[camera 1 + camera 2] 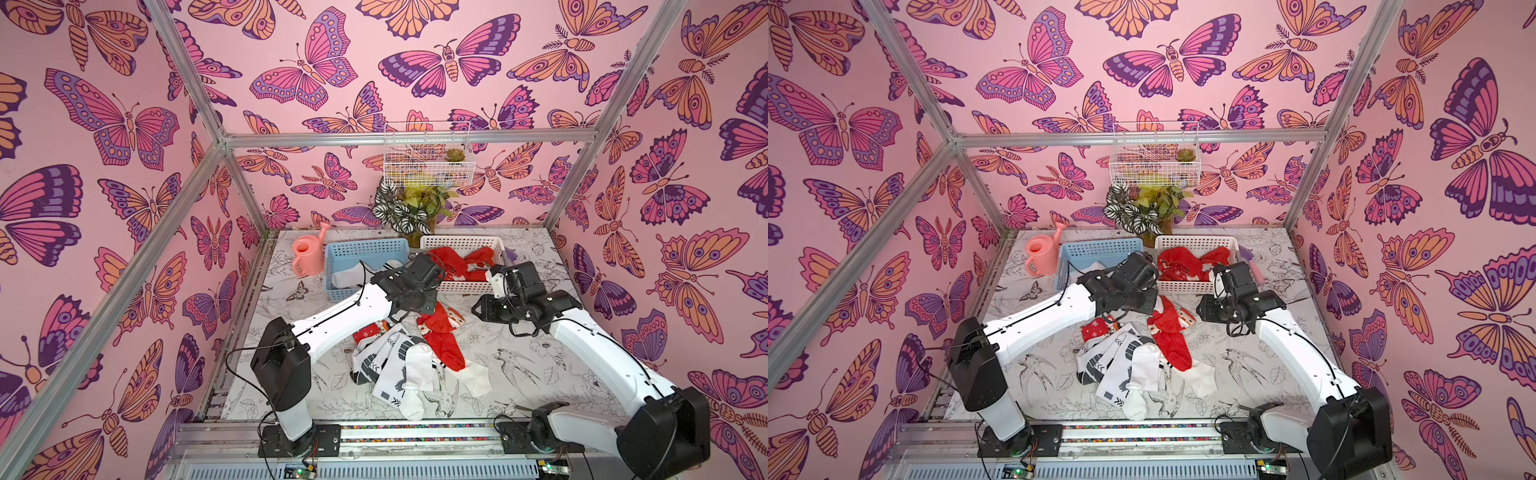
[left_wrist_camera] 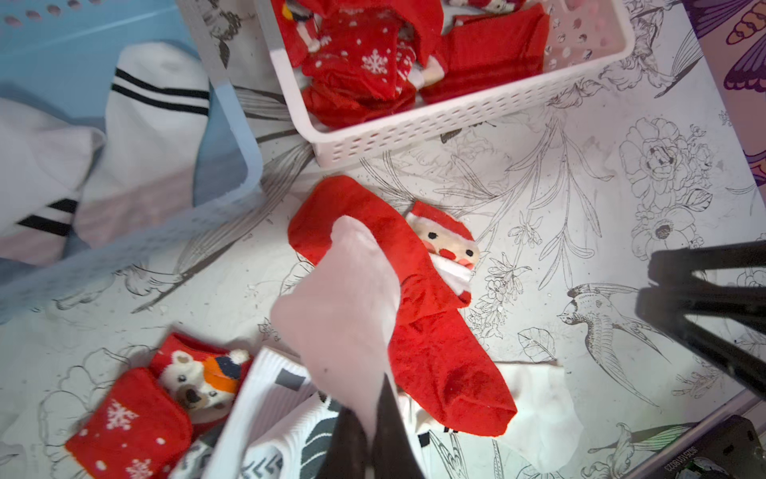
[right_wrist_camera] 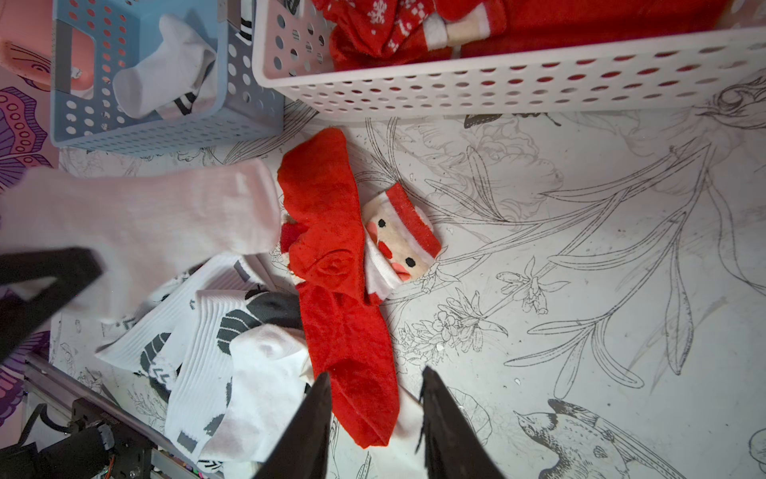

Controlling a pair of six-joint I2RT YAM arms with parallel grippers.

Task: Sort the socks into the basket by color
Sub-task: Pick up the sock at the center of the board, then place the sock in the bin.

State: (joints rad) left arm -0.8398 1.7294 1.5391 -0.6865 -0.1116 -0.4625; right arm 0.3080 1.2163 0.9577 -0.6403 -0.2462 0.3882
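White sock (image 2: 344, 298) pinched in the left jaws looks bound for the blue basket (image 2: 230, 153), needing a lift over its rim; right jaws gape empty.

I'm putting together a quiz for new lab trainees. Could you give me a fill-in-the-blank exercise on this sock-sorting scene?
1. The left claw is shut on a plain ____ sock.
2. The socks in the white basket are all ____.
3. The right claw stands ____ above a loose red sock.
4. The pink watering can stands beside the ____ basket.

Missing words: white; red; open; blue.
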